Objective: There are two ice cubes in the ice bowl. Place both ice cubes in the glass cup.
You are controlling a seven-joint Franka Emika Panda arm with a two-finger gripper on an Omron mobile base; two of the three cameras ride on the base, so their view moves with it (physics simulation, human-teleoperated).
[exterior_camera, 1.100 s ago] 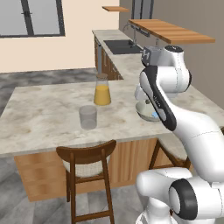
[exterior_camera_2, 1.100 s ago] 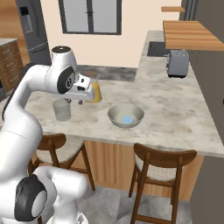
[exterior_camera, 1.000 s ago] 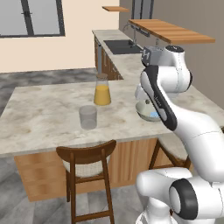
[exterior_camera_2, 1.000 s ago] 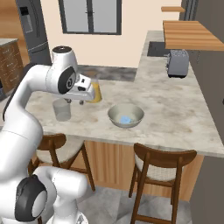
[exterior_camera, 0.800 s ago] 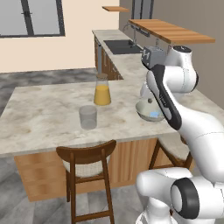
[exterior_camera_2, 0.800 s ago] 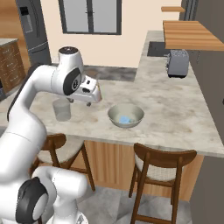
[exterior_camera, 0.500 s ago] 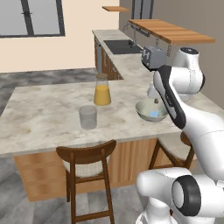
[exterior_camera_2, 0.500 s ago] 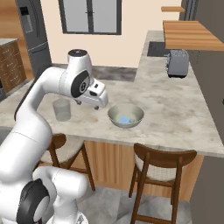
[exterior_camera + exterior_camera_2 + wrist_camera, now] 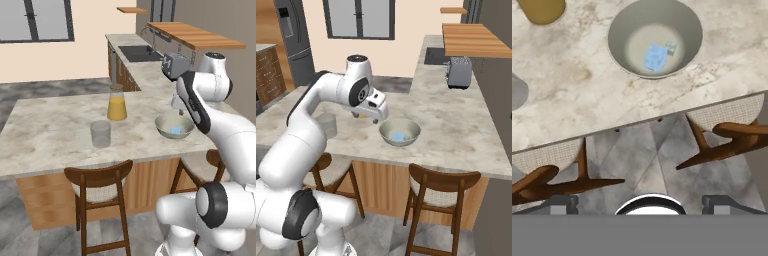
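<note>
Your tool hangs above the marble table, just to the left of the ice bowl in the right base view and close to its rim. In the left base view the tool sits right behind the ice bowl, partly hidden by the forearm. In the hand view its two dark fingertips stand far apart at the bottom, so the jaws are spread wide and there is nothing between them.

The ice bowl lies in the upper part of the hand view, well ahead of the fingertips, near the table's front edge. Inside it you see the ice cubes on the bowl's floor: one larger pale-blue patch and a smaller pale piece touching its upper right corner. From the right base view they read as one blue spot, from the left base view likewise.

The glass cup stands well apart from the bowl on the same table, nearer the front edge, with the juice carafe just behind it. In the right base view the cup is partly hidden behind the arm. In the hand view the carafe shows at the top left. Two wooden stools stand under the table's front edge.
</note>
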